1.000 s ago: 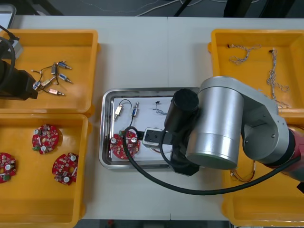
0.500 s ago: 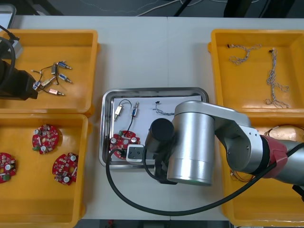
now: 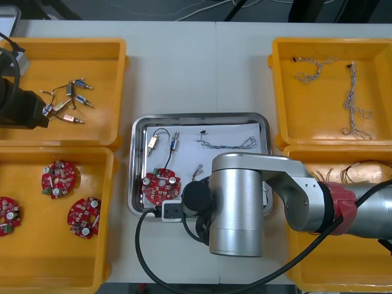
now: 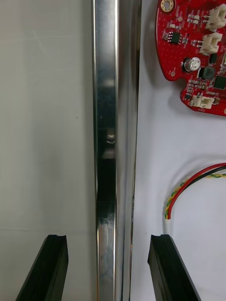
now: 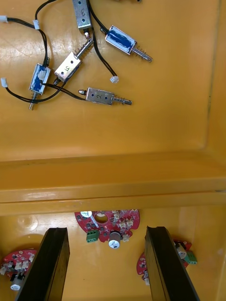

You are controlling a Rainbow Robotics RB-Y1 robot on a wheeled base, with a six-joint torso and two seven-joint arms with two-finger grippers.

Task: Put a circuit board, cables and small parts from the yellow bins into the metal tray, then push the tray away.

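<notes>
The metal tray lies mid-table and holds a red circuit board, two small metal parts, a blue and white cable and a red and yellow cable. My right arm reaches across the tray's near edge. In the right wrist view, my right gripper is open and straddles the tray's rim. One finger is over the table and the other over the white inside, near the red and yellow cable and the circuit board. My left gripper hangs open and parked over the left bins.
The left far bin holds small metal parts, and the left near bin several circuit boards. The right far bin holds blue and white cables. The right near bin is partly under my right arm.
My right arm has swung from over the tray's middle to its near edge, uncovering more of the cables. The left arm has not moved.
</notes>
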